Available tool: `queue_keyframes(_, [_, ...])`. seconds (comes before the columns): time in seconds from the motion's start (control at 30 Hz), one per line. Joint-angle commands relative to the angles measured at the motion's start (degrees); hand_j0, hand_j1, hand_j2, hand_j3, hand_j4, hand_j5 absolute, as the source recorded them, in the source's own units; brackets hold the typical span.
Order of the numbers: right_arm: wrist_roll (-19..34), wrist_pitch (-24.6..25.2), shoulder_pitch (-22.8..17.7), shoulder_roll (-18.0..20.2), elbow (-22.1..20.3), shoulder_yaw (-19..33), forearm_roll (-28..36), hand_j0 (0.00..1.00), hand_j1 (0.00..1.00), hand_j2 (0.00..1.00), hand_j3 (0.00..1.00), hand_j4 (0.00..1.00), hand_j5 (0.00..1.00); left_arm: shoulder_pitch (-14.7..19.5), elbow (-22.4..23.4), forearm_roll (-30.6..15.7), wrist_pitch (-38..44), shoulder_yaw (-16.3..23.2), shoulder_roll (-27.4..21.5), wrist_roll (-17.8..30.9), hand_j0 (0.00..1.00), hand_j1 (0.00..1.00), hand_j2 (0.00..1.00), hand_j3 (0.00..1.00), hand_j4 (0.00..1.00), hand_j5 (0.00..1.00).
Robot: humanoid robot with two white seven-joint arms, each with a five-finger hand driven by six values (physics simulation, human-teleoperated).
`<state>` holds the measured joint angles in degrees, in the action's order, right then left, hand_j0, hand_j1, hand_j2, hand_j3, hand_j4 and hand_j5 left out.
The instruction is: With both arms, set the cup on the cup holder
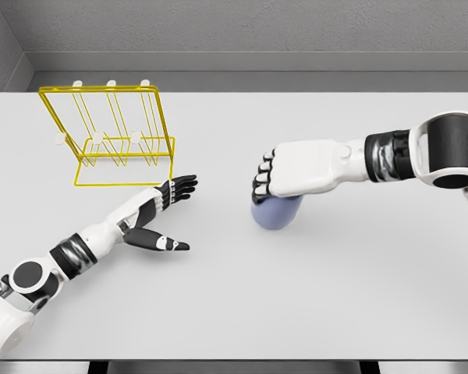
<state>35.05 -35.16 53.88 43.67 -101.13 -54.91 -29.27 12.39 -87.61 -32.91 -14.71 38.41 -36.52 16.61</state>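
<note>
Cup (277, 214) (lavender, rounded), under right robot hand (285, 175)

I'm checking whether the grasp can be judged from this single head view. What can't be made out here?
- Cup, head view: its upper part is covered by the right hand, so rim, any handle and finger contact are hidden.
- Right arm: cut off by the right edge.
- Left hand: open; its arm is cut off at the lower left corner.
- Cup holder: the small white peg tips are too small to read.
</note>
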Motion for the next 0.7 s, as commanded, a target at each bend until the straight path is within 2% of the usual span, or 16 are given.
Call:
queue_keyframes(0.0, [-0.1, 0.2, 0.0, -2.2, 0.0, 0.0, 0.1, 0.57, 0.57, 0.57, 0.57, 0.57, 0.57, 0.0, 0.0, -0.2, -0.1, 0.0, 0.1, 0.0, 1.0, 1.0, 1.0, 1.0, 1.0, 1.0])
queue_keyframes(0.4, [-0.1, 0.2, -0.8, -7.5, 0.0, -1.0, -0.3, 0.57, 0.57, 0.57, 0.57, 0.57, 0.57, 0.0, 0.3, -0.3, -0.1, -0.1, 0.0, 0.0, 1.0, 1.0, 1.0, 1.0, 1.0, 1.0])
queue_keyframes(0.53, [-0.1, 0.2, -0.9, -7.5, 0.0, -1.3, -0.7, 0.58, 0.58, 0.58, 0.58, 0.58, 0.58, 0.1, 0.5, -0.3, 0.0, -0.1, 0.1, 0.0, 1.0, 1.0, 1.0, 1.0, 1.0, 1.0])
queue_keyframes(0.6, [-0.1, 0.2, -1.0, -7.5, 0.0, -1.4, -1.5, 0.66, 0.66, 0.66, 0.66, 0.66, 0.66, 0.1, 0.5, -0.3, -0.1, -0.1, 0.1, 0.0, 1.0, 1.0, 1.0, 1.0, 1.0, 1.0])
queue_keyframes(0.67, [-0.1, 0.2, -1.3, -7.5, 0.0, -1.4, -2.9, 0.89, 0.89, 0.89, 0.89, 0.89, 0.89, 0.1, 0.5, -0.3, -0.1, -0.1, 0.1, 0.0, 1.0, 1.0, 1.0, 1.0, 1.0, 1.0])
